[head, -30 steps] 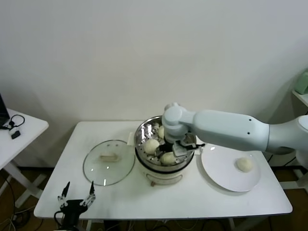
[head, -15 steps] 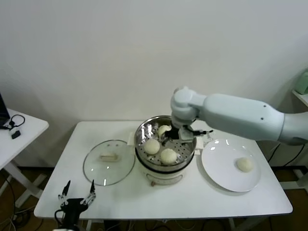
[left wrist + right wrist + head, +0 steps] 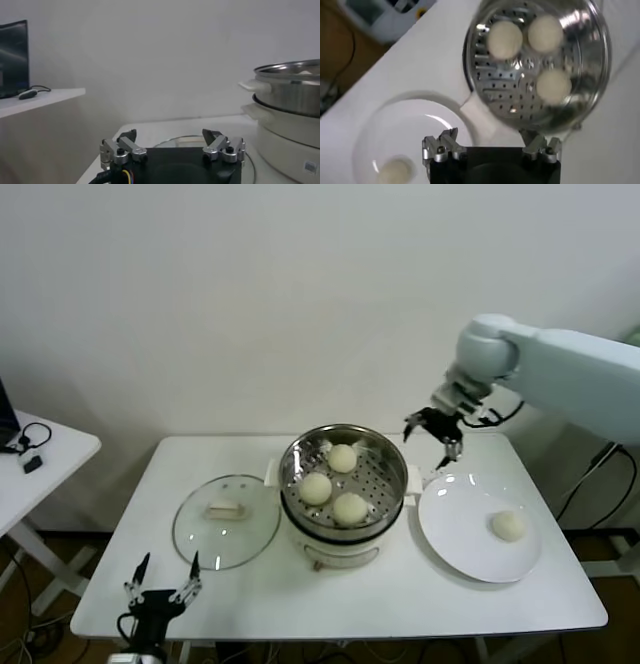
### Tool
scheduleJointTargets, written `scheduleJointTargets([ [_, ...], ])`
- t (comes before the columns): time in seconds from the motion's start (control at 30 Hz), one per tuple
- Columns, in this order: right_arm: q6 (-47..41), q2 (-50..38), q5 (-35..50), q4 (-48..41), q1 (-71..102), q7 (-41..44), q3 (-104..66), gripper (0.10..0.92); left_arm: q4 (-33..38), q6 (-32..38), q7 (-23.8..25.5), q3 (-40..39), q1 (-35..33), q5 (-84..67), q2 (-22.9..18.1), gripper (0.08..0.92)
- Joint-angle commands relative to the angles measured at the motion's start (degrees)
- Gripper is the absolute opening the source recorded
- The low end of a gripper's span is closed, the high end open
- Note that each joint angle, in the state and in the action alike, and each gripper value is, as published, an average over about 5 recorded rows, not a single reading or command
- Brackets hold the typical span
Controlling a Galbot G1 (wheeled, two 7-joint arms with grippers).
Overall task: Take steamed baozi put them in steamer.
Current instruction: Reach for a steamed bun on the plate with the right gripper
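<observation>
Three cream-white baozi (image 3: 343,457) (image 3: 316,488) (image 3: 350,508) lie on the perforated floor of the shiny steel steamer (image 3: 390,457), which stands on its white cooker base. In the right wrist view the same baozi (image 3: 505,37) (image 3: 545,33) (image 3: 553,86) show inside the steamer (image 3: 590,55). A fourth baozi (image 3: 508,526) (image 3: 394,171) rests on the white plate (image 3: 455,529). My right gripper (image 3: 434,433) (image 3: 491,142) hangs open and empty in the air, above the gap between steamer and plate. My left gripper (image 3: 160,576) (image 3: 172,141) stands open and empty at the table's front left edge.
A round clear glass lid (image 3: 225,520) lies flat on the table left of the steamer. The plate (image 3: 380,135) sits right of the cooker. A small side table (image 3: 40,459) with cables stands off to the left.
My right gripper has risen out of the steamer and swung right and back, empty. A third baozi now lies free in the steamer. The left arm stayed put.
</observation>
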State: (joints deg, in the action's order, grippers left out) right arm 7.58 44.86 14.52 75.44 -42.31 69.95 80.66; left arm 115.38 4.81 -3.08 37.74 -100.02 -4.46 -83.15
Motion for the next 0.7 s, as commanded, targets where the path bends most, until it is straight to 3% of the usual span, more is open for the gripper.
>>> scheduleJointTargets([
  [0.03,-10.1,-12.9,-1.5,-8.6,13.0,1.1,-8.4,0.823,0.4,-0.1,0.1,0.0,0.0,-0.6,0.2,0.823],
  [0.47,-2.0,-11.2,-23.5,-19.2,36.5,0.1,-29.8,0.823,0.1,-0.2,0.1,0.3,0.0,-0.4,0.2,0.823],
  [0.7,1.0,-8.0,-30.1,-22.6,42.9,-1.4,-36.6,0.823,-0.2,-0.3,0.1,0.5,0.2,-0.3,0.2,0.823],
])
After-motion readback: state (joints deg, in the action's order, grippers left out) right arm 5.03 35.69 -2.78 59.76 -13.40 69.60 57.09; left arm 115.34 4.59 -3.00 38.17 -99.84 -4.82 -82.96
